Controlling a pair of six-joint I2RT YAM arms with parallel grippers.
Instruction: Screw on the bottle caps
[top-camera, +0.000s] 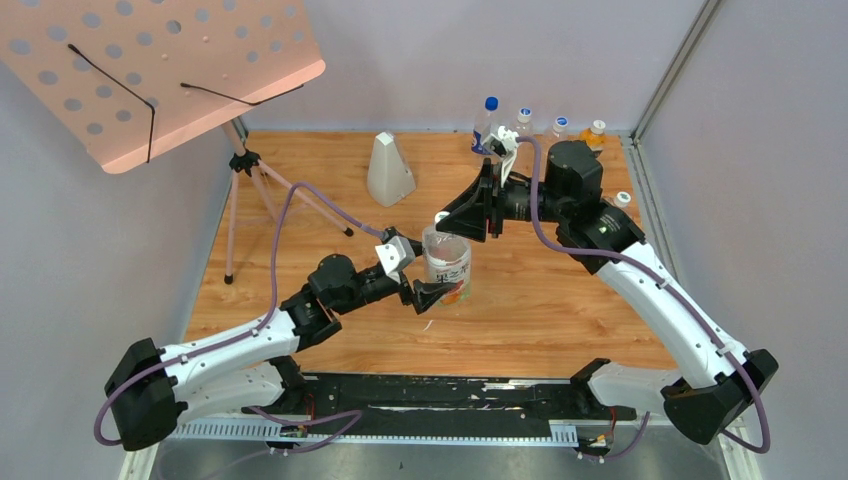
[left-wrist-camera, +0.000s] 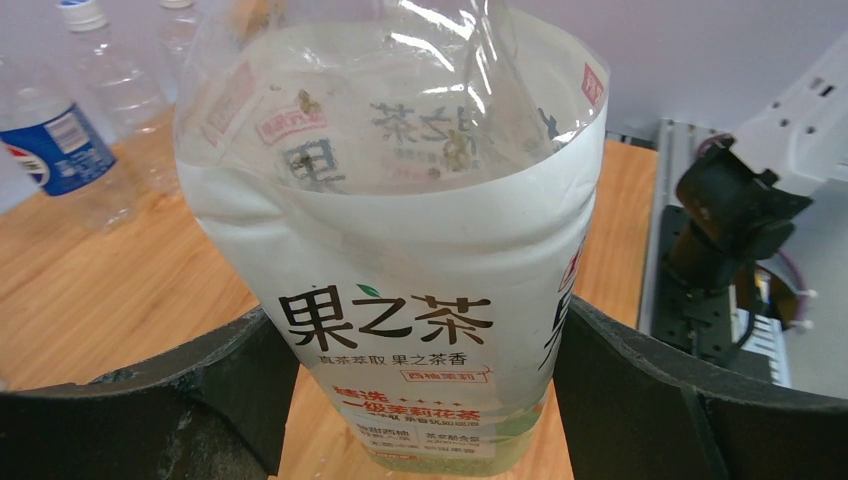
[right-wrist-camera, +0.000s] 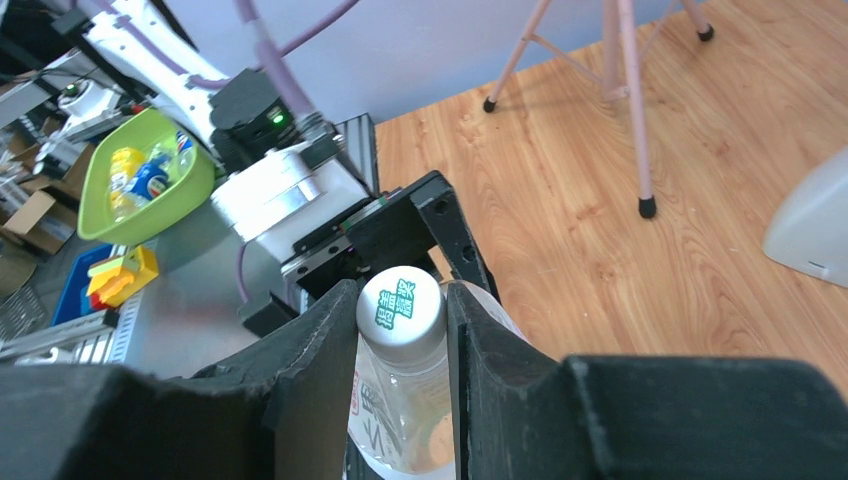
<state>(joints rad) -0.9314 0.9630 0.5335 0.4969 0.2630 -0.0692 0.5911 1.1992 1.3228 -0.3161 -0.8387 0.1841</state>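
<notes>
**Ready to twist**

The right gripper is closed narrowly on the cap, one finger on each side. The cap sits on the neck of the bottle, which is held upright above mid-table. The left gripper clamps the bottle's labelled body low down. The twisting looks to be the right arm's job.

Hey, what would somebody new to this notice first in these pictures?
Above the middle of the table, the left gripper clamps the labelled clear bottle by its body while the right gripper pinches a white cap atop it. A pink perforated music stand looms over the far left corner.
</notes>
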